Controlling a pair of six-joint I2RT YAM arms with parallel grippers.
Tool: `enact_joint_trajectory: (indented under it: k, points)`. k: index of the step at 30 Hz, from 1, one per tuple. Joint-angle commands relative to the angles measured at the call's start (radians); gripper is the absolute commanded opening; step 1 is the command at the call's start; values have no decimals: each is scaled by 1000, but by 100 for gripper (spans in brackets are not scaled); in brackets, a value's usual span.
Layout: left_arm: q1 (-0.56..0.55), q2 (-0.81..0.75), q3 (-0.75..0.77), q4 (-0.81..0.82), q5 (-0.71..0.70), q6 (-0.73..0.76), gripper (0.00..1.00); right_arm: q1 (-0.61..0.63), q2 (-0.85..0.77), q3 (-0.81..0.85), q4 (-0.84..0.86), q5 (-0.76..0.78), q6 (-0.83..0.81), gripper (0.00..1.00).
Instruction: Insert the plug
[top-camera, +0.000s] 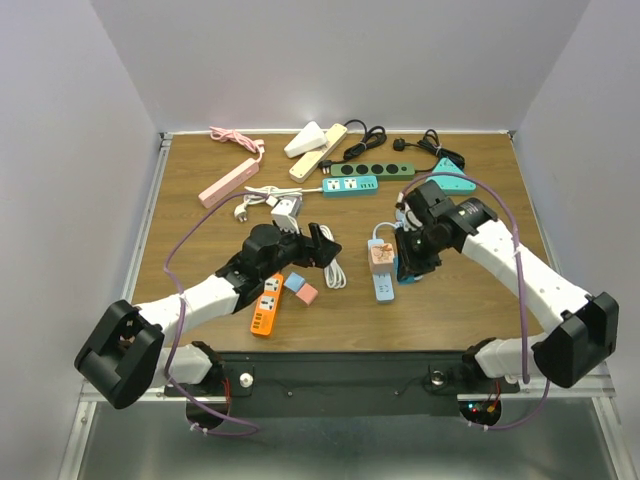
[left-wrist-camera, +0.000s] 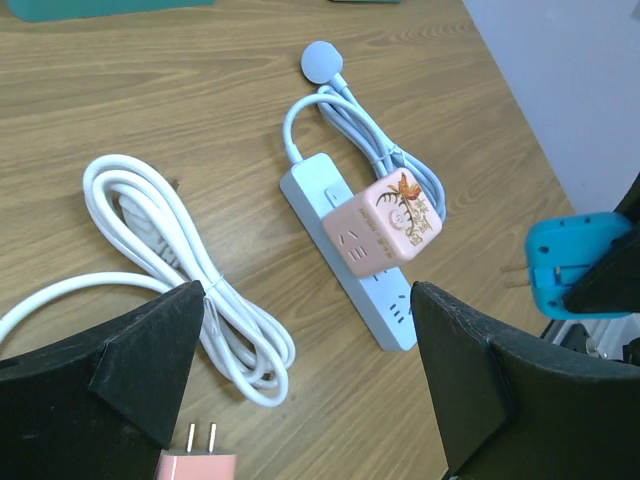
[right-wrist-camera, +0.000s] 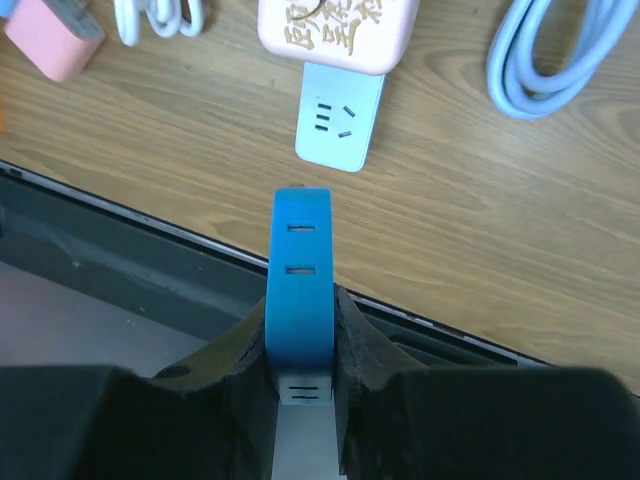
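A light blue power strip (top-camera: 384, 283) lies at the table's middle with a pink cube adapter (top-camera: 380, 257) plugged into it. My right gripper (top-camera: 410, 258) is shut on a blue plug (top-camera: 407, 272) and holds it just right of the strip. In the right wrist view the blue plug (right-wrist-camera: 300, 270) sits between my fingers, below the strip's free socket end (right-wrist-camera: 339, 117). In the left wrist view the strip (left-wrist-camera: 340, 240), the cube (left-wrist-camera: 385, 225) and the blue plug (left-wrist-camera: 568, 265), prongs pointing left, show. My left gripper (top-camera: 322, 246) (left-wrist-camera: 310, 385) is open and empty, left of the strip.
A coiled white cable (top-camera: 335, 270) lies between the grippers. An orange strip (top-camera: 265, 305), a small blue cube (top-camera: 294, 282) and a pink plug (top-camera: 307, 294) lie by the left arm. Teal (top-camera: 350, 185), dark green (top-camera: 378, 172), pink (top-camera: 230, 182) and cream (top-camera: 318, 150) strips lie at the back.
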Motion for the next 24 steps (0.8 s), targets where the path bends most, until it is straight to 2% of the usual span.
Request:
enact_joint_trajectory:
  k: [1, 9, 24]
  points:
    - [14, 5, 16, 26, 34, 45, 95, 17, 35, -25, 20, -40, -13, 0]
    - [17, 4, 30, 17, 9, 68, 95, 26, 140, -73, 118, -46, -25, 0]
    - [15, -16, 39, -20, -19, 103, 95, 39, 266, -48, 138, -37, -37, 0]
